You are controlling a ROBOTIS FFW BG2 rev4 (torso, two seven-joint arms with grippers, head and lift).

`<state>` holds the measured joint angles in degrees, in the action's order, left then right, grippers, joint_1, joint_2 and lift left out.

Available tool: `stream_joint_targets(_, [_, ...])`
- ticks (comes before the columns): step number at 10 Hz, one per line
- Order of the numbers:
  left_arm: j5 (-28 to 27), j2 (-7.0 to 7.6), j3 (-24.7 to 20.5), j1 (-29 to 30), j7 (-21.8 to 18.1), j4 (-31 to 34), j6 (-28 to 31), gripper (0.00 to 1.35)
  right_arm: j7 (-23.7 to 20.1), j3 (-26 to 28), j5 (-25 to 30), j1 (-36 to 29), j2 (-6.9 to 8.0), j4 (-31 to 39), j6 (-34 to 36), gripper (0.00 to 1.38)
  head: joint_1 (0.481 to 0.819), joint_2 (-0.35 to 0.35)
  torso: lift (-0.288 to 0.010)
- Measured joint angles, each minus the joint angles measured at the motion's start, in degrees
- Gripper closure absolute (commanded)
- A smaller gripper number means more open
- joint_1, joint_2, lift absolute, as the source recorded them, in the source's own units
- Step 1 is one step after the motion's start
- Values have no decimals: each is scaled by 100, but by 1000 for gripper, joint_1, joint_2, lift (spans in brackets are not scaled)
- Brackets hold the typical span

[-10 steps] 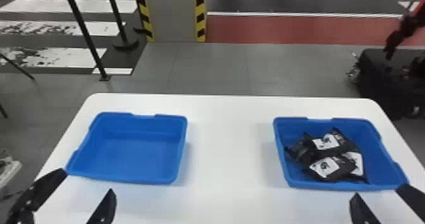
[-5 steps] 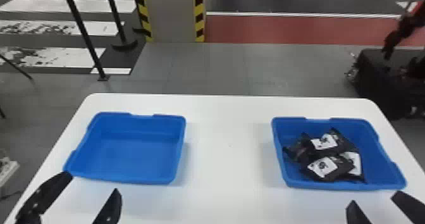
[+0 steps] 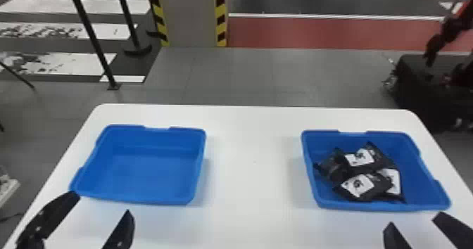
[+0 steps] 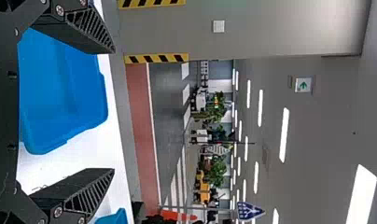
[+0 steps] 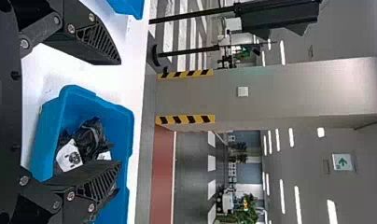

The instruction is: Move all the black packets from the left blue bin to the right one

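Note:
The left blue bin [image 3: 140, 174] holds nothing. Several black packets [image 3: 366, 188] with white labels lie heaped in the right blue bin [image 3: 426, 195]. At the table's near edge on the left, my left gripper [image 3: 102, 206] stands open in front of the left bin; in the left wrist view my left gripper [image 4: 114, 111] has its fingers wide apart. My right gripper [image 3: 415, 220] is open just in front of the right bin, and in the right wrist view my right gripper [image 5: 120, 114] has nothing between its fingertips, with the black packets [image 5: 84, 144] beyond.
Both bins stand on a white table [image 3: 253, 181], with a wide strip of tabletop between them. Behind it are a pillar [image 3: 191, 16] with striped edges and dark posts [image 3: 93, 33] at the left. A dark case [image 3: 422, 86] stands on the floor at the right.
Both grippers have shifted slightly at the near edge: the left one a little to the right and down, the right one slightly to the left. The bins and packets stay as they were.

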<state>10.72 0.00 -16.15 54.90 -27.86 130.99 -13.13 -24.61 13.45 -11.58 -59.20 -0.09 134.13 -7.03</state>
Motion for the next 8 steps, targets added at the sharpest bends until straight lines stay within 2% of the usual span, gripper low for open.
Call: stream_joint_targets(8, [-38,0,23,-16,0,0,127,133,-8,-18,-53,112,0,-51,0,295,695,23,-110])
